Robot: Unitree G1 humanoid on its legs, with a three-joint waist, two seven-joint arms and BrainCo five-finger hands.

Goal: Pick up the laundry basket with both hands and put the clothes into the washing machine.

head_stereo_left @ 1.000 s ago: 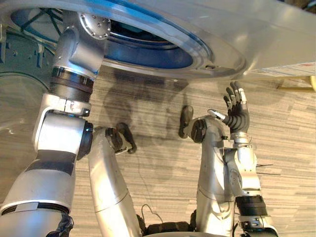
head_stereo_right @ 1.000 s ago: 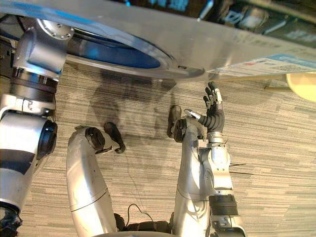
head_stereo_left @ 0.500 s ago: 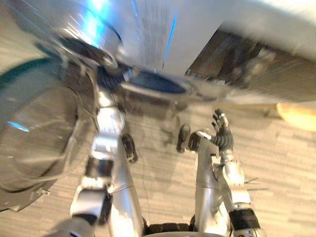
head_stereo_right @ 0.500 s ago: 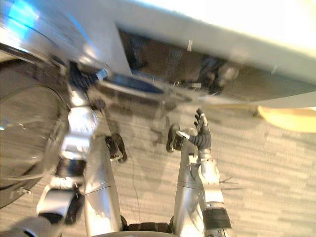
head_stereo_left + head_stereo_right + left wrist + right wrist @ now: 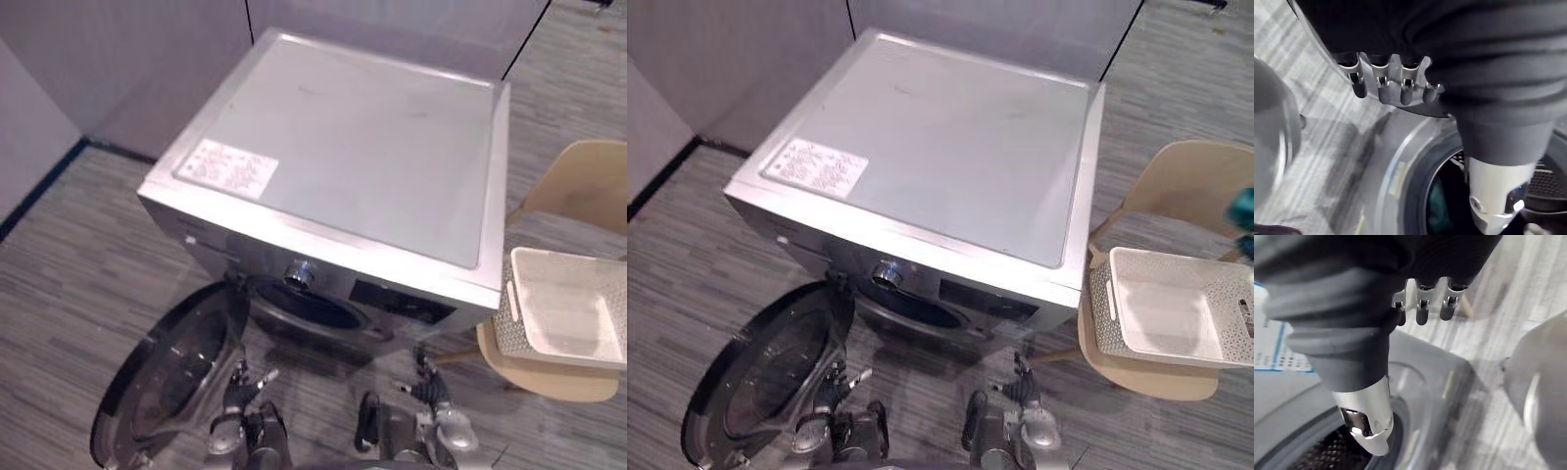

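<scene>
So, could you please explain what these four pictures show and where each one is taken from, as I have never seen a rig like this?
The two wide pictures come from a stereo camera on a humanoid robot's head, looking down. They show a silver washing machine with its round door swung open, and on the robot's right a white laundry basket, apparently empty, on a beige chair. At the bottom are the robot's left hand and right hand, both open, holding nothing. The two close pictures come from cameras on the wrists: the dark ribbed cover is each hand's thumb, with the silver tips of the other fingers beyond it. Past them is the machine's drum opening, with something greenish inside that I cannot identify.
</scene>
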